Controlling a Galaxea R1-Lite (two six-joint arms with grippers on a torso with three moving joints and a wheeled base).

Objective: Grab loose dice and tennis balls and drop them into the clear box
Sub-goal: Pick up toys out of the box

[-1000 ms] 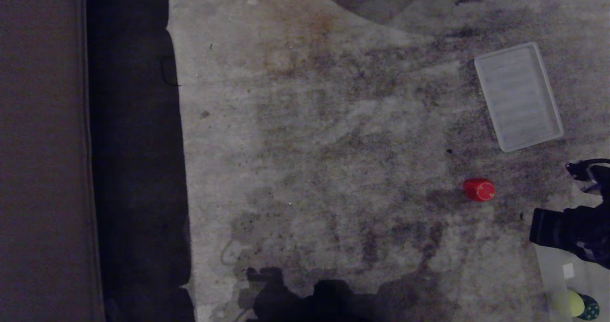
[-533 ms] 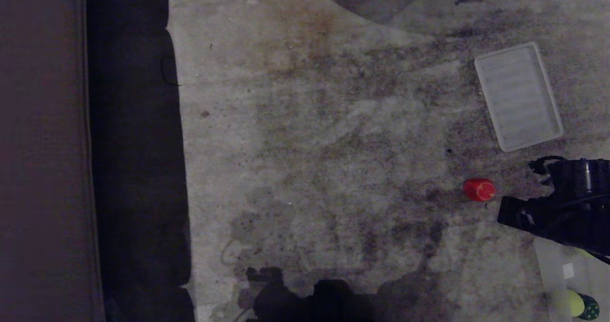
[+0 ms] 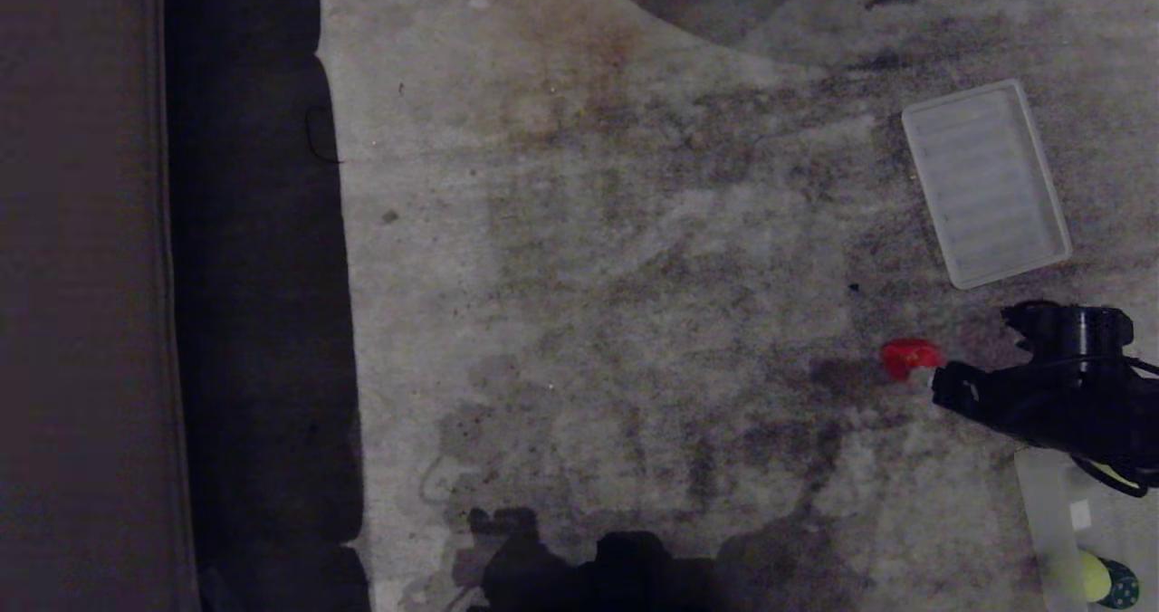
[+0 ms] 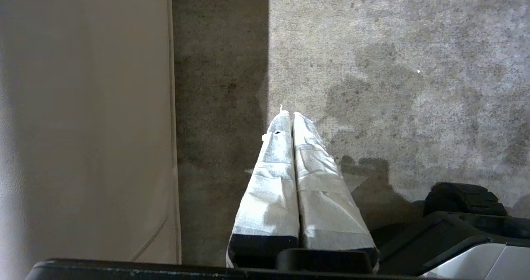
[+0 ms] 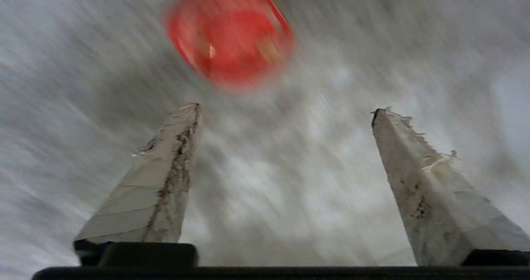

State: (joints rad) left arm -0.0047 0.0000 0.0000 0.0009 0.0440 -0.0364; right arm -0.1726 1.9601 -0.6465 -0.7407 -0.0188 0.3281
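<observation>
A red die [image 3: 908,355] lies on the stained concrete floor; it shows blurred in the right wrist view [image 5: 228,31], just ahead of the fingertips. My right gripper [image 5: 285,108] is open with nothing between its fingers, and its black arm [image 3: 1041,395] reaches in from the right, the tip right beside the die. The clear box [image 3: 1041,503] sits at the lower right corner, partly under the arm, holding a tennis ball [image 3: 1093,576] and a dark green die [image 3: 1123,585]. My left gripper [image 4: 290,113] is shut and empty, parked low over the floor.
The box's ribbed lid [image 3: 985,184] lies flat beyond the red die. A brown panel [image 3: 81,286] with a dark shadow strip [image 3: 258,322] runs along the left. The robot's shadow [image 3: 625,567] falls at the bottom edge.
My right arm has swung from above the clear box leftward to the red die, and now covers the die's lower right edge. The die, the lid and the box kept still.
</observation>
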